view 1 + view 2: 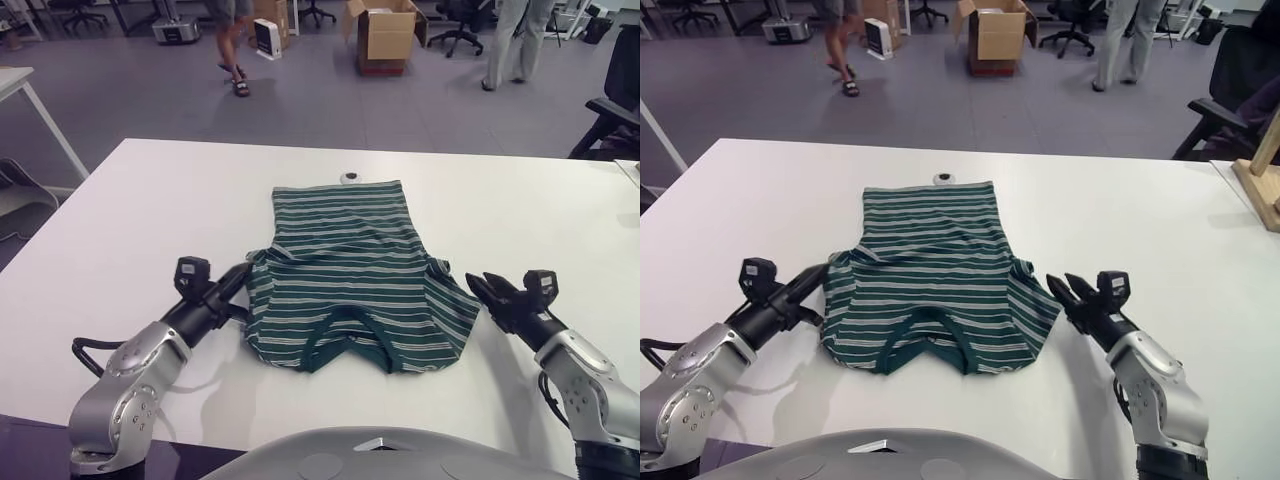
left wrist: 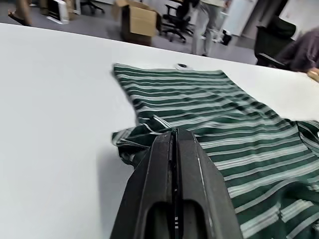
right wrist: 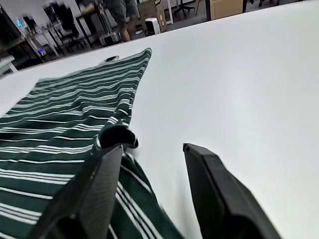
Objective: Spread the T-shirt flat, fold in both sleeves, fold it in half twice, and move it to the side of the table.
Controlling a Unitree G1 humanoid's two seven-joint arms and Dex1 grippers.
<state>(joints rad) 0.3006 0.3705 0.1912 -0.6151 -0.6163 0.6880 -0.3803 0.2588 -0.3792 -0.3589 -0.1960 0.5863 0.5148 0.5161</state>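
On the white table (image 1: 150, 200) the striped T-shirt (image 1: 350, 270) lies in the middle, its long axis running away from the robot, collar at the near end and hem far. The left gripper (image 1: 238, 278) is clenched, its tip at the bunched left sleeve. The right gripper (image 1: 478, 282) gapes wide and holds nothing, just beside the right sleeve.

Small round thing (image 1: 349, 178) at the T-shirt (image 1: 345, 270) far hem, too small to identify. Left gripper (image 2: 173, 132) tip covers bunched sleeve cloth; pinched or just touching, can't tell. T-shirt and right gripper (image 3: 152, 149) fingers cut off by wrist-view edges.
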